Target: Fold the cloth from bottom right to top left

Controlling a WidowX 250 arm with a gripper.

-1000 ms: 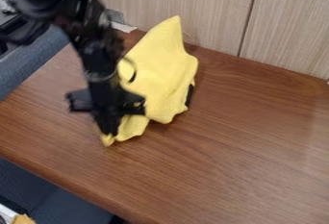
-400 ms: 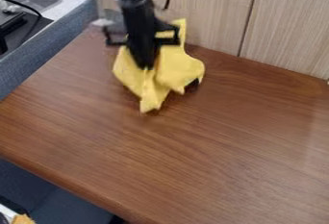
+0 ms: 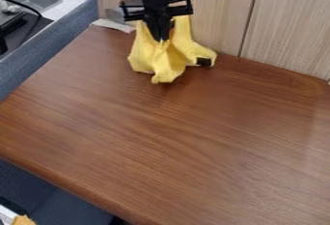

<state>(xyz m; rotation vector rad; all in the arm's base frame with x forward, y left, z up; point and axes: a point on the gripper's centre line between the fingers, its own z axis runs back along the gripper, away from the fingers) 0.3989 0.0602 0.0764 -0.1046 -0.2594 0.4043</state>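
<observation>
A: Pls, where is the cloth (image 3: 145,62) now?
B: At far edge of the table (image 3: 168,137), close to the wood panel (image 3: 222,21). It is bunched, w/ loose folds hanging down and a dark patch (image 3: 203,62) at its right side
A: And the gripper (image 3: 160,38)?
B: Above it, pointing down. Its fingers look closed together, w/ gathered cloth pinched at the tips
A: What did change?
B: In the last sec. the gripper went from near left side of the cloth to the far edge, and the near part of the cloth came w/ it
A: So the fold is OK?
B: Partly, IMO. Near part is brought far, but it is a heap, no flat fold. Next it should be laid down and let go gently, b/c it may spring open again
</observation>
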